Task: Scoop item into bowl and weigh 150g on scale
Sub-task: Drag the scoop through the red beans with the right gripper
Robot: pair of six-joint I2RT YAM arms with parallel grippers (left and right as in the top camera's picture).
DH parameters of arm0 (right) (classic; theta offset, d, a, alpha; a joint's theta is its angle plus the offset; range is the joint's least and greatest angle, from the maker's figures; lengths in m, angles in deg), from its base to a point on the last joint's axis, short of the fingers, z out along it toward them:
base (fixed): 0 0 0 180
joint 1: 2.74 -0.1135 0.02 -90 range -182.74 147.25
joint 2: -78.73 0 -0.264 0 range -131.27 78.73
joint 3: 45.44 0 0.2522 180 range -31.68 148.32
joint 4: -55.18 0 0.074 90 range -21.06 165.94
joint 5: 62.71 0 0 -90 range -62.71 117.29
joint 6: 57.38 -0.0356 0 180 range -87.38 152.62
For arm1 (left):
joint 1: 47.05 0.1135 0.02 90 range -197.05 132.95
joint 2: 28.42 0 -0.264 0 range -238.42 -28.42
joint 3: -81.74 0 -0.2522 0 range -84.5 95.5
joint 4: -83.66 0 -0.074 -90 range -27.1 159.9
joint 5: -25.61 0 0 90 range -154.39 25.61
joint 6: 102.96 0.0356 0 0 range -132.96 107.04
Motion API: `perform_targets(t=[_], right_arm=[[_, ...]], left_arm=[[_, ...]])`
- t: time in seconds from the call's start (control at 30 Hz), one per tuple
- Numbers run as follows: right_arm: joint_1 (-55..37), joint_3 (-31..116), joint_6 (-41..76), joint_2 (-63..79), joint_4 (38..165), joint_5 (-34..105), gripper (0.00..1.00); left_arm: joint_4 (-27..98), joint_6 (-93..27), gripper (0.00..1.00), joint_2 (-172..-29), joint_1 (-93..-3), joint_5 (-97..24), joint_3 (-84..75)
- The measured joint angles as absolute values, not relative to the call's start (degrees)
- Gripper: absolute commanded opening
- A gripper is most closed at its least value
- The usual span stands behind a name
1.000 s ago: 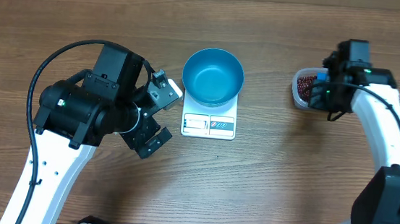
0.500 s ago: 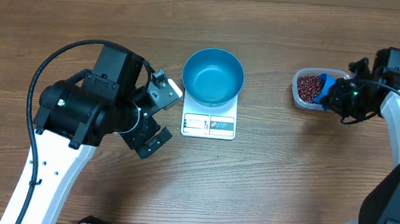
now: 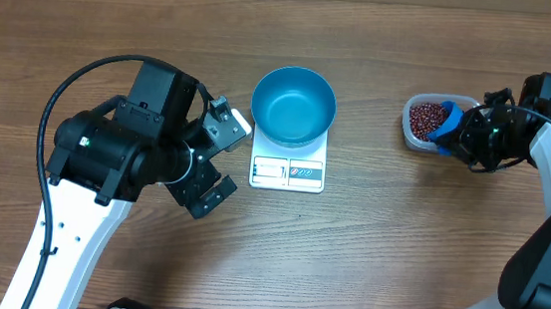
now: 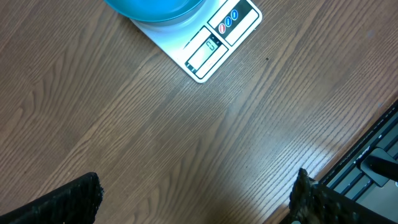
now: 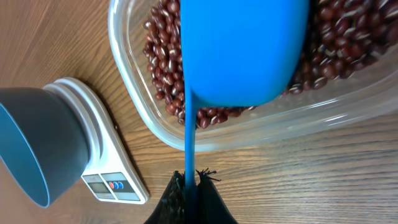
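The blue bowl [image 3: 294, 105] stands empty on the white scale [image 3: 287, 170] at the table's middle; both also show in the right wrist view, bowl [image 5: 34, 146] on scale [image 5: 112, 168]. Red-brown beans [image 3: 425, 118] fill a clear tub [image 3: 415, 135] at the right. My right gripper [image 3: 463, 137] is shut on the handle of a blue scoop [image 5: 242, 50], whose cup sits over the beans [image 5: 165, 68] in the tub [image 5: 134, 106], with the right gripper [image 5: 190, 183] below it in that view. My left gripper [image 3: 213, 159] stands open and empty just left of the scale [image 4: 205, 46].
The near table edge and a black rail [image 4: 367, 165] show at the lower right of the left wrist view. The left arm's black body [image 3: 116, 151] lies left of the scale.
The right arm has turned its wrist, and the blue scoop is still in the tub of beans. The left arm has not moved.
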State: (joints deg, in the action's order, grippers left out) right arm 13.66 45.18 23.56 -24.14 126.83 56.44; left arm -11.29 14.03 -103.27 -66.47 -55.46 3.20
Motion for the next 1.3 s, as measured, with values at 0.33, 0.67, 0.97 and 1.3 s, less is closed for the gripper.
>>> perform_targets(t=[0.33,0.67,0.97,1.3], right_arm=[[16.8,45.2,23.4,-24.8,129.0,60.1,0.04],[19.1,45.2,23.4,-24.9,128.4,64.3,0.04],[19.9,45.2,23.5,-24.9,128.4,65.6,0.04],[23.8,45.2,26.7,-24.9,128.4,69.9,0.04]], left_arm=[[-11.3,14.0,1.0,-103.3,-66.5,-55.5,3.2],[-11.3,14.0,1.0,-103.3,-66.5,-55.5,3.2],[-11.3,14.0,1.0,-103.3,-66.5,-55.5,3.2],[-11.3,14.0,1.0,-103.3,-66.5,-55.5,3.2]])
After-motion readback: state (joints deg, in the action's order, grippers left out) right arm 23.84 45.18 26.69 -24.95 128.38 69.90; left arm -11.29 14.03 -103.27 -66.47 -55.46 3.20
